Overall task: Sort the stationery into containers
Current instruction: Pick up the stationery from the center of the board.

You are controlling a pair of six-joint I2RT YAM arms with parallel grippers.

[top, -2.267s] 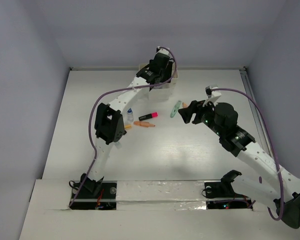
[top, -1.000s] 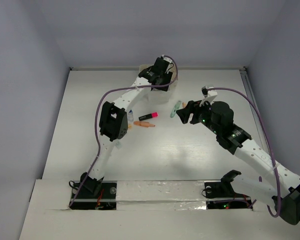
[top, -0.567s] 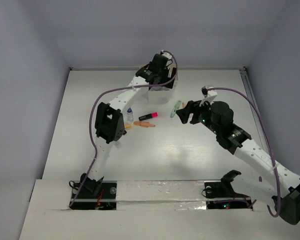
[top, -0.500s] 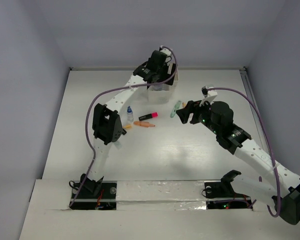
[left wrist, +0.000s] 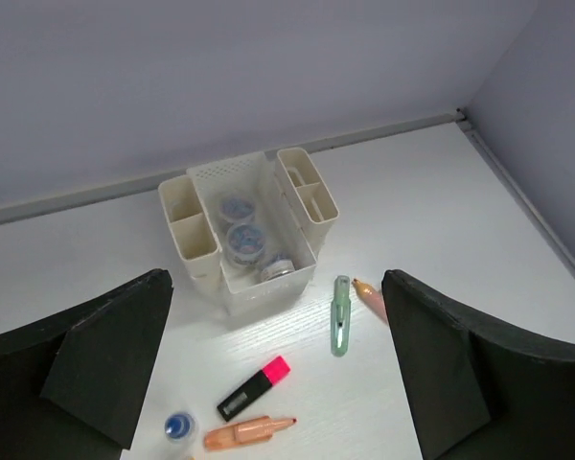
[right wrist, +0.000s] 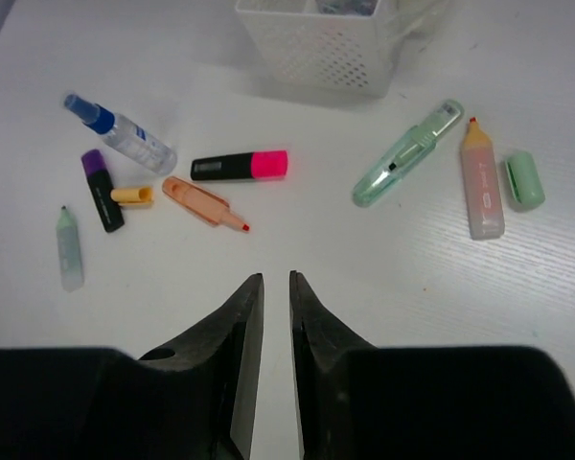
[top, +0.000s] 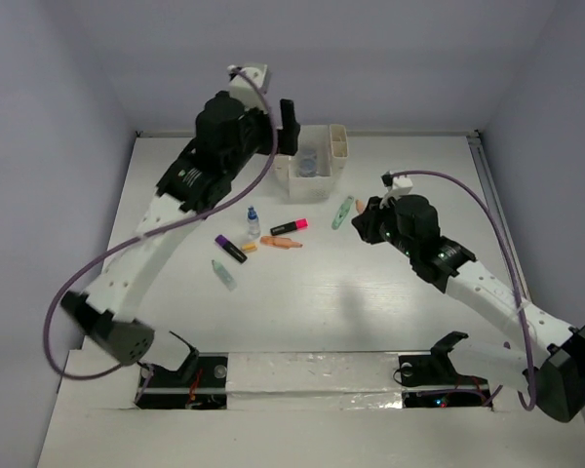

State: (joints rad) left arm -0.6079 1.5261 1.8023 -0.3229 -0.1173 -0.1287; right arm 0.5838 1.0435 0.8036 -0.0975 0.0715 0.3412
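The left gripper (left wrist: 275, 283) is drawing up and away from the organizer (left wrist: 199, 264), jaws apart and empty; the right gripper (right wrist: 276, 280) is held empty, jaws together.

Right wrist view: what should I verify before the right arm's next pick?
1. Right gripper empty: ok.
2. Right gripper open for a grasp: not ok, shut.
3. Long mint green pen lying apart from the peach marker: ok.
4. Organizer upright: ok.
5. Left gripper open and empty: ok.
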